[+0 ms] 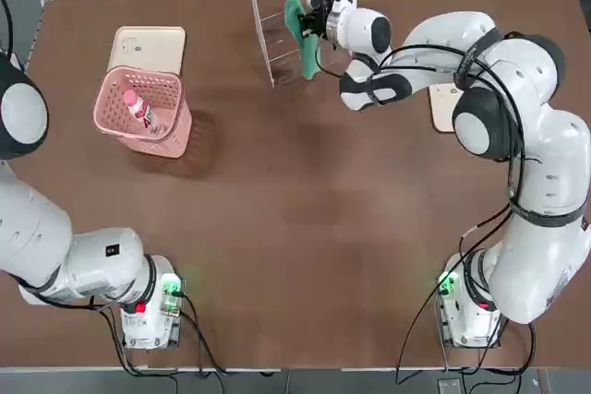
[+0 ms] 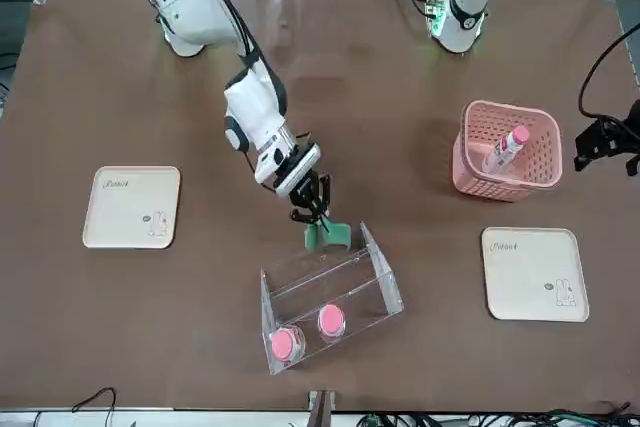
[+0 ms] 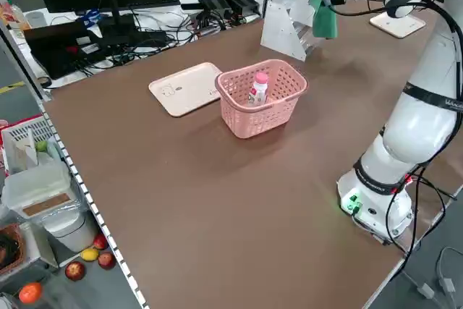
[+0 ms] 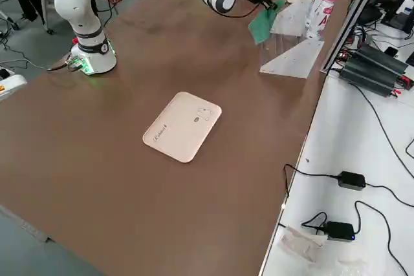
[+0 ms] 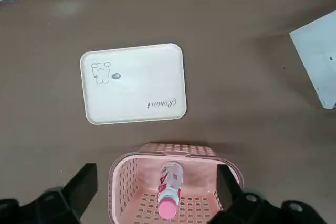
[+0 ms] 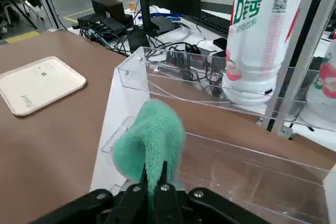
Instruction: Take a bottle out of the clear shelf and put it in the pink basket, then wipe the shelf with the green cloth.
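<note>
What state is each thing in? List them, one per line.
bottle: lying tilted inside the pink basket.
pink basket: upright on the table.
clear shelf: two bottles left in it.
green cloth: pinched, hanging at the shelf.
right gripper: shut on the cloth.
left gripper: open over the basket.
</note>
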Robot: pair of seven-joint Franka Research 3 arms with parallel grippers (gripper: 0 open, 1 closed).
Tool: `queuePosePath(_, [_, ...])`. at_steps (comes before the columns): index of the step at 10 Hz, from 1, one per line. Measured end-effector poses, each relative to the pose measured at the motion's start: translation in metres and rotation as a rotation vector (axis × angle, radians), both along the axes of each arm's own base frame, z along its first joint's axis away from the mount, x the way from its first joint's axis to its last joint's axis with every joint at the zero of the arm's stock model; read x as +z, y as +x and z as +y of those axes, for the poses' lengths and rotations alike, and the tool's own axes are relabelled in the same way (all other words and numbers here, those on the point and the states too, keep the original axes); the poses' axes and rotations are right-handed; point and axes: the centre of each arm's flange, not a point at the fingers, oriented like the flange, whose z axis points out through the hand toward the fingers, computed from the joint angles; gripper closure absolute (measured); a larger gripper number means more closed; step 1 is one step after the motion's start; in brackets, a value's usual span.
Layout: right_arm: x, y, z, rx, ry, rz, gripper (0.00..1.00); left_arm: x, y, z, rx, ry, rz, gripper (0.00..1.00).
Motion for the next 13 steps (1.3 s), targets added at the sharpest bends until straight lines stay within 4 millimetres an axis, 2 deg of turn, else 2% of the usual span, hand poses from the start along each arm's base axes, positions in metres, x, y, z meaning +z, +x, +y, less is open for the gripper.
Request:
queuePosePath(4, [-0.002,0.023,-0.028,0.03,-0.066,-0.064,0.97,-0.001,0.001,0.004,0.006,-0.004,-0.001,0.0])
queuePosePath(6, [-0.016,0.04,-0.037,0.026,-0.084,-0.075,0.97,-0.001,0.001,0.004,0.006,-0.004,-0.001,0.0])
queuePosePath(9, [-0.048,0.057,-0.032,0.035,-0.1,-0.083,0.97,-0.001,0.001,0.004,0.006,-0.004,-0.002,0.0])
queuePosePath(13, [-0.049,0.068,-0.021,0.055,-0.1,-0.126,0.97,-0.001,0.001,0.004,0.007,-0.004,-0.002,0.0])
